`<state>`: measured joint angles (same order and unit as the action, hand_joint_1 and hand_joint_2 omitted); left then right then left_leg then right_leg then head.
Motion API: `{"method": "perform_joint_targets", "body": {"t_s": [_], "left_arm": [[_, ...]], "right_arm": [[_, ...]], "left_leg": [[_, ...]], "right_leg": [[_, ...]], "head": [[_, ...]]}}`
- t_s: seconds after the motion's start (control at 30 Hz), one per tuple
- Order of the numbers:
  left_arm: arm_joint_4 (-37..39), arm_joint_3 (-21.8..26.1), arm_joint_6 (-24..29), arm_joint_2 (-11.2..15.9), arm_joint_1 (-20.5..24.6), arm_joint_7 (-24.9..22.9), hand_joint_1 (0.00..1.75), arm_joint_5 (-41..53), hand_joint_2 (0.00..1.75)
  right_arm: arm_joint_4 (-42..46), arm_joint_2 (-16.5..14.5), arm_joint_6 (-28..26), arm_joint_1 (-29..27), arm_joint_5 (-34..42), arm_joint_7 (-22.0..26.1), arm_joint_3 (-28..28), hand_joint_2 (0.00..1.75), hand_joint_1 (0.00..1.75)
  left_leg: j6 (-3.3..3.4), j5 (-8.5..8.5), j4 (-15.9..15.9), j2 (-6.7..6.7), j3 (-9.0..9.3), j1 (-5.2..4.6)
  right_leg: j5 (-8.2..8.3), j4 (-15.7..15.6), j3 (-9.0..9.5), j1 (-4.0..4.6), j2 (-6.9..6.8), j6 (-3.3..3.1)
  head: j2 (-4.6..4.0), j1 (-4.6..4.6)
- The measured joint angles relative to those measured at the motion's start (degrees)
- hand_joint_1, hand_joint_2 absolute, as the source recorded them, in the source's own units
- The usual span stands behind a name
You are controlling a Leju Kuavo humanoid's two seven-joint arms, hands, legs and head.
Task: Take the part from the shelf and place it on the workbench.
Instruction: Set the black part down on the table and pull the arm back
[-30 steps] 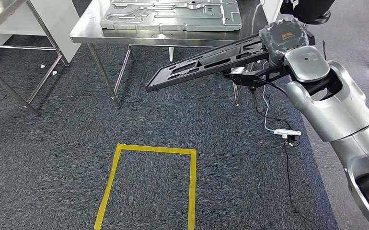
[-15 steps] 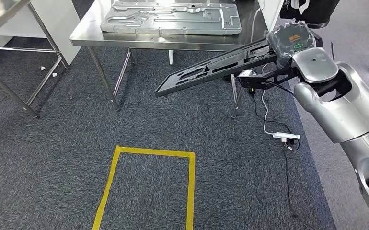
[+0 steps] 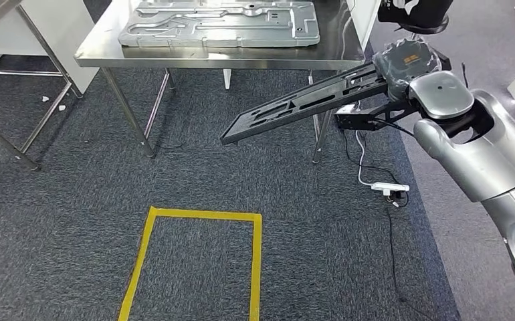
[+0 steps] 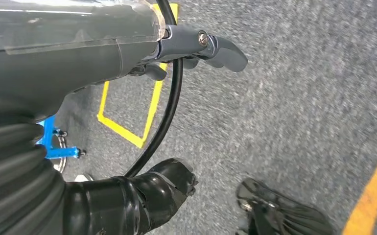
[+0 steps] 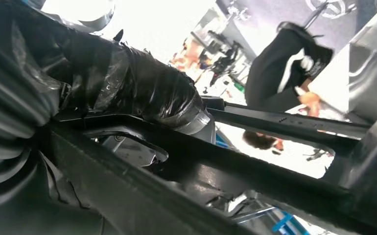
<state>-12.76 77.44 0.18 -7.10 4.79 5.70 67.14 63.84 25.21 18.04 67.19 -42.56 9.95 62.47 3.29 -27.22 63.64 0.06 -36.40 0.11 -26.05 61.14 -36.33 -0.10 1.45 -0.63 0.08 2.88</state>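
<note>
The steel surface (image 3: 108, 50) sits at twelve o'clock in the head view, already carrying a grey machined plate (image 3: 218, 23) across most of its top. The long black part (image 3: 295, 103) is held in the air below and in front of the surface's near edge, slanting down from the right hand (image 3: 408, 63) at two o'clock toward the centre, its free end hanging over the carpet.

The likely trouble is the part's length: held at one end, its far tip could strike the surface's edge or leg (image 3: 318, 137) when raised, or land on the grey plate, since little bare top remains. Leverage could also twist it out of the hold.

The right wrist view shows what the head view cannot: taped dark fingers (image 5: 147, 93) wrapped down onto the part's frame, closed on it. The left wrist view shows the left hand (image 4: 196, 49) hanging over carpet and yellow floor tape (image 4: 128, 134), fingers open and extended, holding nothing.
</note>
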Motion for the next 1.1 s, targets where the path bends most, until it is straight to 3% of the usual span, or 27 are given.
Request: {"method": "perform_joint_targets", "body": {"t_s": [0.07, 0.13, 0.2, 0.3, 0.33, 0.37, 0.4, 0.47, 0.53, 0.6, 0.7, 0.8, 0.87, 0.9, 1.0, 1.03, 1.1], "left_arm": [[0.04, 0.09, -0.03, 0.08, 0.09, -0.01, 0.0, -0.02, 1.75], [0.07, 0.17, -0.08, 0.01, 0.21, -0.01, 0.0, -0.02, 1.75], [0.07, 0.29, -0.12, -0.04, 0.2, -0.04, 0.0, -0.02, 1.75], [0.07, 0.55, -0.14, -0.08, 0.17, -0.06, 0.0, -0.02, 1.75], [0.07, 0.63, -0.15, -0.08, 0.17, -0.06, 0.0, -0.02, 1.75], [0.07, 0.69, -0.15, -0.09, 0.18, -0.06, 0.0, -0.02, 1.75], [0.07, 0.73, -0.16, -0.1, 0.18, -0.06, 0.0, -0.02, 1.75], [0.07, 0.75, -0.16, -0.17, 0.18, -0.06, 0.0, -0.02, 1.75], [0.07, 0.78, -0.17, -0.22, 0.22, -0.07, 0.0, -0.05, 1.75], [0.07, 0.79, -0.18, -0.22, 0.25, -0.08, 0.0, -0.11, 1.75], [0.07, 0.8, -0.16, -0.21, 0.26, -0.08, 0.0, -0.17, 1.75], [0.07, 0.81, -0.16, -0.28, 0.24, -0.08, 0.0, -0.22, 1.75], [0.07, 0.82, -0.15, -0.28, 0.17, -0.08, 0.0, -0.32, 1.75], [0.07, 0.84, -0.14, -0.28, 0.13, -0.08, 0.0, -0.38, 1.75], [0.07, 0.88, -0.14, -0.25, 0.1, -0.08, 0.0, -0.51, 1.75], [0.07, 0.9, -0.14, -0.24, 0.13, -0.08, 0.0, -0.58, 1.75], [0.07, 0.96, -0.13, -0.24, 0.19, -0.08, 0.0, -0.68, 1.75]], "right_arm": [[0.0, 0.25, 0.01, 0.16, 0.3, -0.03, 0.15, 1.75, 1.75], [0.03, 0.51, 0.0, 0.21, 0.56, -0.01, 0.32, 1.75, 1.75], [0.11, 0.91, 0.0, 0.39, 0.66, 0.05, 0.62, 1.75, 1.75], [0.17, 1.46, 0.02, 0.71, 0.68, 0.05, 1.27, 1.75, 1.75], [0.17, 1.58, 0.02, 0.66, 0.68, 0.03, 1.53, 1.75, 1.75], [0.16, 1.67, 0.03, 0.61, 0.68, 0.01, 1.77, 1.75, 1.75], [0.16, 1.74, 0.03, 0.6, 0.68, 0.01, 1.99, 1.75, 1.75], [0.17, 1.84, 0.03, 0.73, 0.68, 0.03, 2.18, 1.75, 1.75], [0.21, 1.91, 0.06, 0.92, 0.78, 0.05, 2.26, 1.75, 1.75], [0.26, 1.94, 0.11, 1.1, 1.06, 0.03, 2.35, 1.75, 1.75], [0.34, 1.96, 0.14, 1.31, 1.63, 0.01, 2.6, 1.75, 1.75], [0.38, 1.96, 0.14, 1.49, 2.11, 0.0, 3.09, 1.75, 1.75], [0.38, 1.96, 0.16, 1.49, 2.51, -0.01, 3.5, 1.75, 1.75], [0.39, 1.97, 0.18, 1.49, 2.74, -0.01, 3.7, 1.75, 1.75], [0.49, 2.1, 0.27, 1.78, 3.36, -0.03, 3.97, 1.75, 1.75], [0.53, 2.22, 0.32, 1.99, 3.48, -0.05, 3.99, 1.75, 1.75], [0.68, 2.4, 0.38, 2.39, 3.62, -0.1, 4.07, 1.75, 1.75]], "left_leg": [[0.88, 0.51, -2.64, -0.16, 1.08, -0.54], [0.76, 0.92, -4.08, -0.05, 1.7, -0.47], [0.64, 1.65, -5.9, 0.14, 2.82, -0.08], [0.63, 1.93, -6.65, 0.27, 3.47, 0.04], [0.6, 1.81, -6.53, 0.28, 3.47, 0.03], [0.53, 1.64, -6.36, 0.28, 3.48, 0.02], [0.43, 1.44, -6.13, 0.28, 3.5, 0.02], [0.11, 0.9, -5.52, 0.29, 3.49, 0.0], [-0.34, 0.47, -4.98, 0.3, 3.28, -0.17], [-0.8, 0.39, -4.95, 0.36, 3.16, -0.29], [-1.59, -1.06, -3.25, 0.33, 2.44, -0.31], [-2.29, -5.63, 6.34, 0.18, -2.31, 0.15], [-2.63, -6.19, 10.51, 0.19, -4.77, 0.47], [-2.74, -4.9, 9.63, 0.2, -4.59, 0.61], [-2.73, 0.49, -0.82, 0.1, -0.03, 0.83], [-2.58, 1.14, -3.07, 0.02, 1.0, 0.77], [-2.04, 1.01, -4.09, -0.12, 1.47, 0.47]], "right_leg": [[0.1, -0.25, -0.05, -0.21, 0.07, 0.5], [0.3, -0.79, 0.05, -0.41, 0.11, 1.19], [-0.84, 0.52, -0.42, -0.34, -0.2, 1.71], [-4.78, 9.74, -5.05, -0.63, -0.81, 2.35], [-5.26, 12.23, -6.51, -0.74, -0.91, 2.57], [-4.73, 12.81, -7.08, -0.81, -1.0, 2.73], [-3.29, 11.32, -6.56, -0.85, -1.1, 2.82], [0.32, 4.01, -3.05, -0.81, -1.43, 2.65], [1.74, -1.04, -0.47, -0.52, -1.54, 2.08], [1.65, -1.71, -0.18, -0.27, -1.4, 1.49], [1.97, -2.52, 0.36, -0.94, -1.35, 0.55], [2.01, -2.84, 0.62, -1.13, -1.4, 0.04], [1.88, -2.69, 0.57, -1.18, -1.3, 0.08], [1.78, -2.56, 0.57, -1.26, -1.21, 0.21], [1.33, -1.95, 0.53, -1.42, -0.93, 1.0], [1.24, -1.81, 0.44, -1.36, -0.87, 1.37], [1.22, -1.87, 0.36, -1.24, -0.76, 2.17]], "head": [[0.0, 0.03], [0.0, -0.06], [0.0, 0.03], [-0.01, 0.13], [-0.01, 0.14], [0.0, 0.14], [0.0, 0.14], [0.0, 0.14], [0.0, 0.12], [0.0, 0.11], [-0.01, 0.0], [0.0, -0.2], [0.0, -0.2], [0.01, -0.2], [-0.01, -0.2], [-0.01, -0.19], [0.0, -0.16]]}}
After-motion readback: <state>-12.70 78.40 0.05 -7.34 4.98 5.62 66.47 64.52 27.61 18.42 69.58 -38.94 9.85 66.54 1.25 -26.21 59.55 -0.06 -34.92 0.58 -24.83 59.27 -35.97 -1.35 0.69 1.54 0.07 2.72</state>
